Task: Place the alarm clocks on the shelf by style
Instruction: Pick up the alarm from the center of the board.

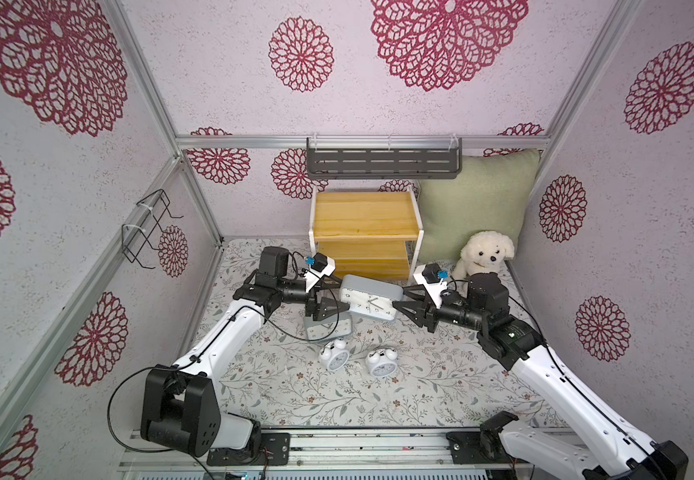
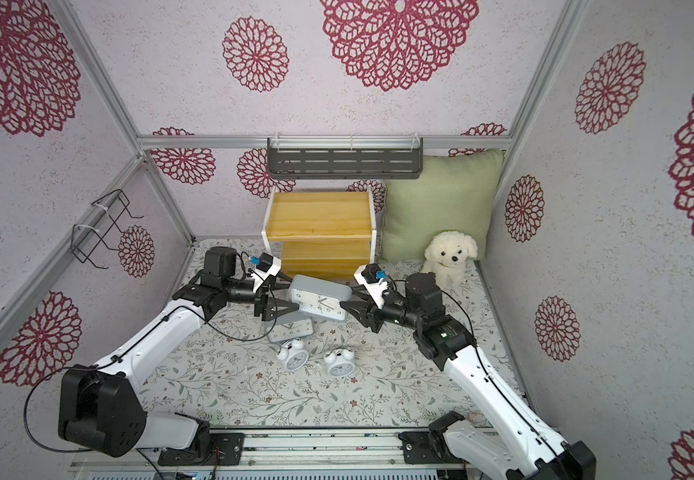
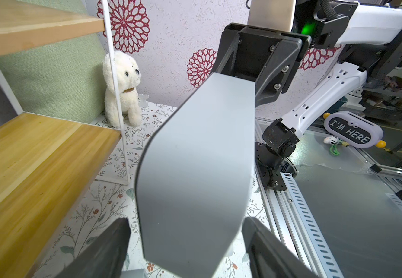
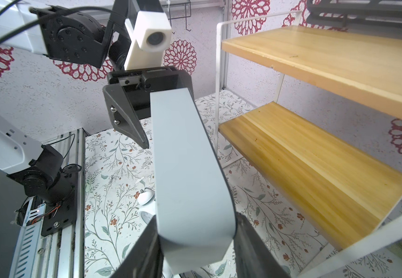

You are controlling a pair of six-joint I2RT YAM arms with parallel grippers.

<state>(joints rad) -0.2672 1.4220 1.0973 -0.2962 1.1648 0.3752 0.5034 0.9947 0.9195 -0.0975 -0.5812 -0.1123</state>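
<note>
Two arms reach in from the left and the right and meet in the middle. Between them is a big grey clock, up in the air over the flowery cloth. It hangs just in front of the wooden shelf, about level with the top board. Its white face stands about upright, toward the near side.

The right gripper is clamped on the right end of the big grey clock. In the right wrist view its two fingers press on both flat sides of the clock.

The left gripper is at the clock's left end. Its fingers stand wide, one on each side of the clock. A thin gap shows by one finger, so it is not squeezing.

A second grey clock stands on the cloth right under the left gripper, partly hidden by it. Two small round clocks with bells stand nearer, faces toward the near side: one on the left, just beside the second grey clock, and one on the right. They are close but not touching.

A green pillow leans in the far right corner, right of the shelf. A white toy dog sits in front of it.
</note>
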